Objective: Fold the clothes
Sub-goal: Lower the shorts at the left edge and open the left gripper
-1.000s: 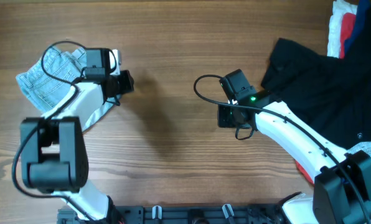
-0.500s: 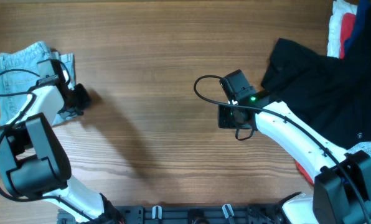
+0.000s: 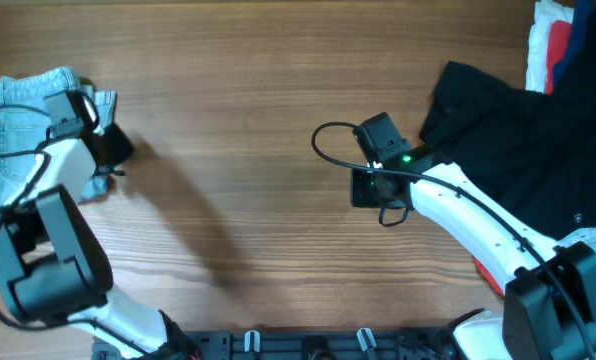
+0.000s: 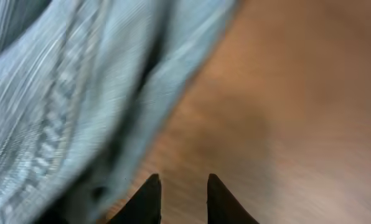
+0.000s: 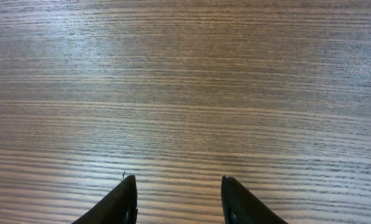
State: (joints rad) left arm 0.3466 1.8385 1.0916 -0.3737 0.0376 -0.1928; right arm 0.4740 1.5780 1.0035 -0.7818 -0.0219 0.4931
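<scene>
Jeans point(image 3: 16, 105) at table point(image 3: 238, 210) L edge; L gripper point(image 3: 113, 150) beside.

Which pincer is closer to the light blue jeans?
The left. The left pincer sits right beside the edge of the jeans at the left end of the table. The right pincer is over mid-table wood, well away.

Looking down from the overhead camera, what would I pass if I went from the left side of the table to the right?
Faded blue jeans → left gripper → right gripper → black garment → red, white and blue pieces in the far right corner.
</scene>
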